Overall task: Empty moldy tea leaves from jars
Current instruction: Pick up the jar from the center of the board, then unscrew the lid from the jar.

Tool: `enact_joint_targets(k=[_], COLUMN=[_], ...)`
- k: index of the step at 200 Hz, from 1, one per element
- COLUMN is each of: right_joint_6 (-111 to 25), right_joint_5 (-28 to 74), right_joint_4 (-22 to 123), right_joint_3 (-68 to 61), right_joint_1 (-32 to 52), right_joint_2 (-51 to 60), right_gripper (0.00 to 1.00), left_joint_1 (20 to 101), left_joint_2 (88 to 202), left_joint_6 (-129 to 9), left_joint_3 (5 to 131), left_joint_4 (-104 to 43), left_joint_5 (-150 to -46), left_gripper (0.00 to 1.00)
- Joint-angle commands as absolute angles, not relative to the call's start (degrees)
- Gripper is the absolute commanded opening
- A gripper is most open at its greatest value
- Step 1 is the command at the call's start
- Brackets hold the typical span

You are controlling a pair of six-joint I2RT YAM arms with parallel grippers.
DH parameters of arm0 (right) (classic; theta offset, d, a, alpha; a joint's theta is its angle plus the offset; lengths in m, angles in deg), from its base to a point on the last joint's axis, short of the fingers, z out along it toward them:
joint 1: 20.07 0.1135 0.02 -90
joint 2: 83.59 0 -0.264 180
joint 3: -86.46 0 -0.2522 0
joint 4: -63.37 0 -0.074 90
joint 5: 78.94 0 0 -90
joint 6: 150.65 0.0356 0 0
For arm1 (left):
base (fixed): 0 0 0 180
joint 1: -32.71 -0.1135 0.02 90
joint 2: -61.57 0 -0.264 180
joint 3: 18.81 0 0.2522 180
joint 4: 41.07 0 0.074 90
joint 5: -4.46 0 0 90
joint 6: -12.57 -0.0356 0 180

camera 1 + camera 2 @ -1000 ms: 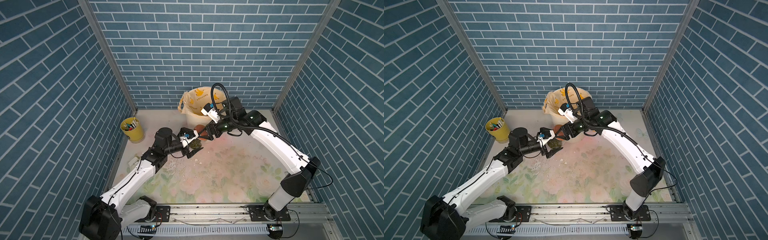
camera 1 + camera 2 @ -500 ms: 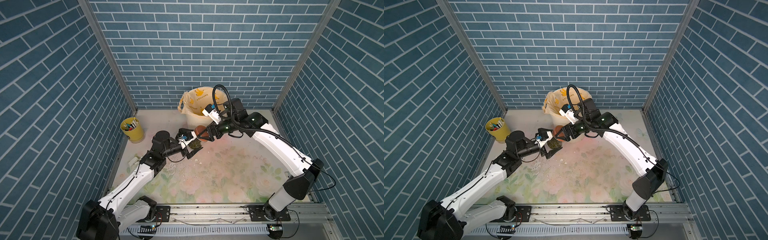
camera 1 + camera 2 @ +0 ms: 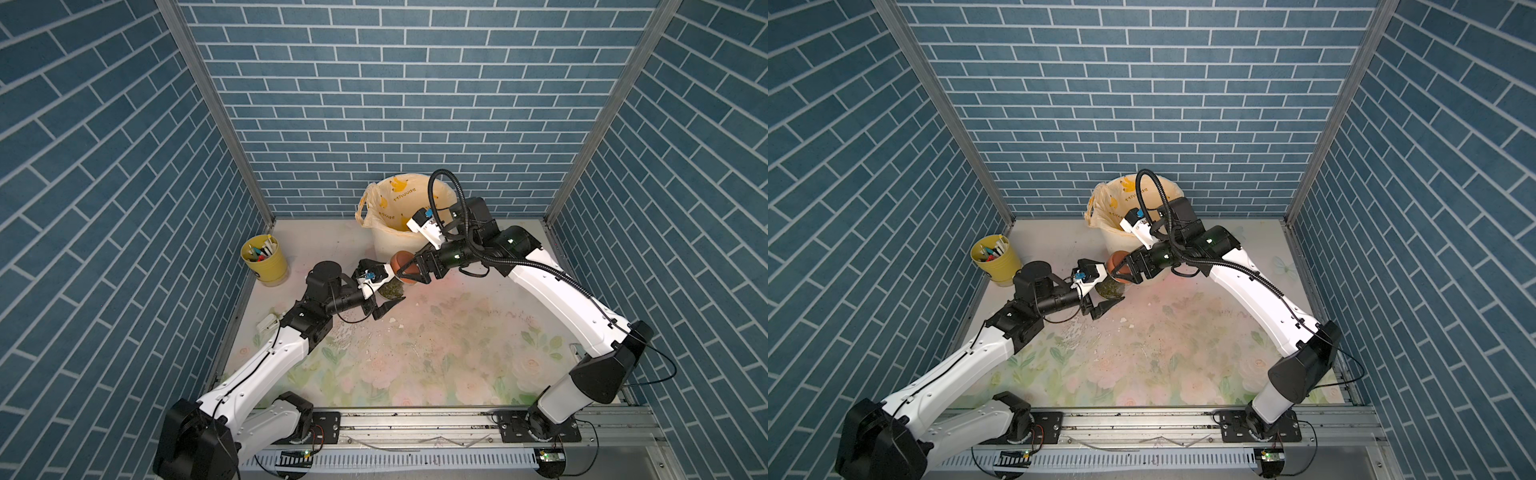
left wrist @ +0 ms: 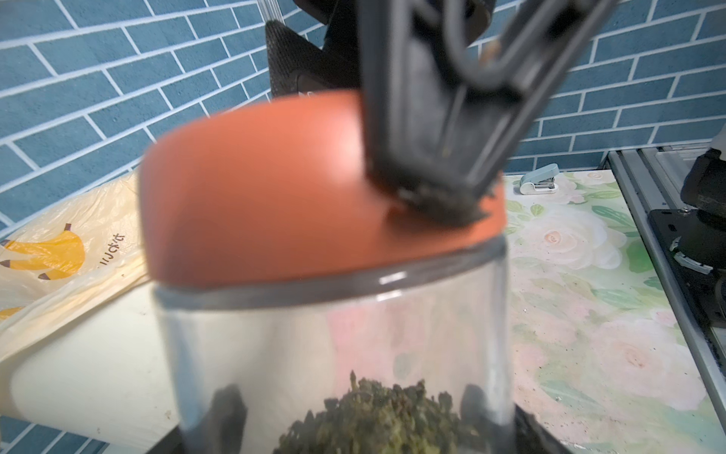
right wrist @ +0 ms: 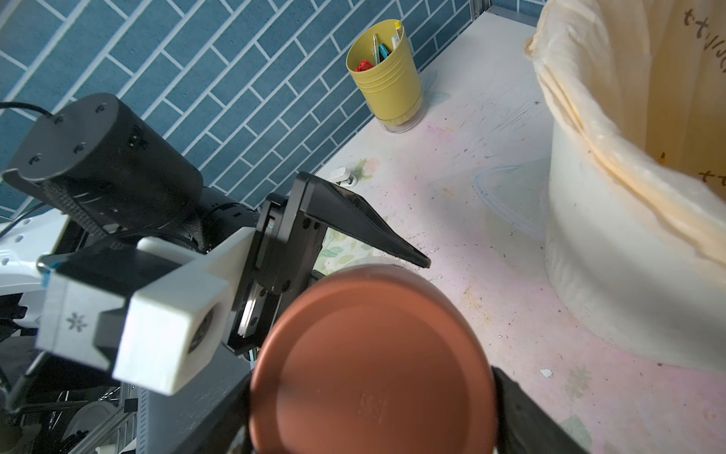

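Observation:
A small clear glass jar [image 3: 392,291] [image 3: 1109,289] hangs well above the flowered mat in front of the bin, in both top views. Dark olive tea leaves [image 4: 377,420] lie clumped inside it. My left gripper [image 3: 390,293] [image 4: 349,426] is just closing around the jar's body; its dark fingers show through the glass on either side. A reddish-brown lid [image 3: 401,262] [image 5: 373,365] sits on the jar [image 4: 334,334]. My right gripper [image 3: 409,273] [image 5: 373,416] is shut on that lid, one finger at each side of its rim.
The cream bin [image 3: 392,239] [image 5: 609,275] with a banana-print liner stands just behind the jar. A yellow pen cup [image 3: 266,262] sits by the left wall. White crumbs [image 3: 345,332] lie scattered on the mat. A pale blue stapler [image 4: 538,184] rests at the far right.
The jar stays in the same spot between both grippers. The left arm has shifted slightly and stayed there; the right grip looks unchanged.

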State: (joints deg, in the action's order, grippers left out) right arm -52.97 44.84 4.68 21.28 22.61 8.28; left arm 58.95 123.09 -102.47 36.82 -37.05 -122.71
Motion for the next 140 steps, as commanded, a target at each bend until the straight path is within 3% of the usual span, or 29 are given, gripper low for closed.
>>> enact_joint_targets(k=[1, 14, 29, 63, 87, 112, 125, 134, 140], right_joint_6=[-52.1, -52.1, -52.1, -52.3, -52.5, -53.7, -54.8, -56.0, -56.7], right_joint_5=[48.5, 48.5, 48.6, 48.6, 47.2, 46.0, 45.5, 45.1, 44.7], right_joint_4=[7.4, 7.5, 7.8, 7.5, 7.7, 7.7, 7.3, 6.6, 6.0], right_joint_3=[21.1, 21.0, 20.9, 20.1, 18.7, 17.3, 16.9, 16.7, 16.8], right_joint_1=[22.7, 22.7, 22.7, 22.7, 22.7, 22.7, 22.7, 22.7, 22.7], right_joint_2=[5.4, 5.2, 5.1, 5.0, 4.6, 3.6, 3.2, 3.2, 3.2], right_gripper=[0.00, 0.00, 0.00, 0.00, 0.00, 0.21, 0.25, 0.21, 0.13], left_joint_1=[59.1, 59.1, 59.1, 59.1, 59.1, 59.1, 59.1, 59.1, 59.0], left_joint_2=[123.7, 123.9, 124.2, 123.9, 123.3, 123.0, 123.0, 123.1, 123.1], left_joint_6=[-102.2, -101.7, -101.5, -101.2, -101.8, -103.3, -104.4, -105.2, -105.4], left_joint_3=[38.5, 38.8, 38.8, 38.8, 38.8, 39.0, 39.6, 40.0, 40.2], left_joint_4=[-37.4, -37.2, -37.1, -37.1, -36.8, -35.4, -33.6, -32.3, -31.8], left_joint_5=[-122.1, -122.0, -122.0, -122.3, -122.6, -123.2, -124.3, -125.4, -126.1], left_gripper=[0.92, 0.87, 0.75, 0.62, 0.34, 0.00, 0.00, 0.00, 0.00])
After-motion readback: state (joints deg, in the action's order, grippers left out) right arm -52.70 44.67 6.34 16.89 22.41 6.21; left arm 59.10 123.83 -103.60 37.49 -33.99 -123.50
